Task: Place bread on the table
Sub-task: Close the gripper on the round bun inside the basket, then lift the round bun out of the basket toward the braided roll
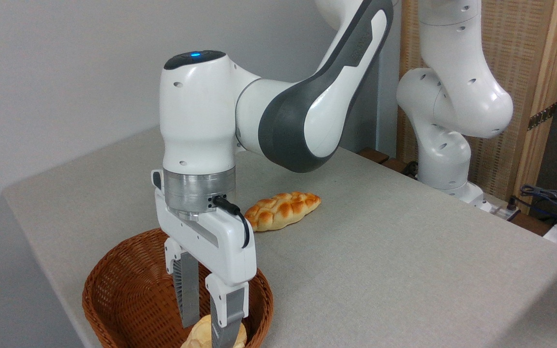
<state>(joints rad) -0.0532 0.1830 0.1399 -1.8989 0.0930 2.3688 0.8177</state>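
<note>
Only one cam view. Lower edge of frame cuts off the bun (202, 334) and the front rim of the wicker basket (114, 290), so the bun's full shape can't be seen. Near end effector (208, 326) fingertip runs out of frame; the near finger (227, 314) covers the bun's middle. Fingers sit to either side of the bun w/ a gap between them; they're open, not clenched on it, just around it. What shows of the bun: pale yellow, rounded, slightly browned at the edges, lying inside the basket at the near side. Basket stands on the grey bench (404, 251) near its front-left corner. Braided golden loaf (281, 210) lies on the bench behind the basket, partly hidden by the wrist.
</note>
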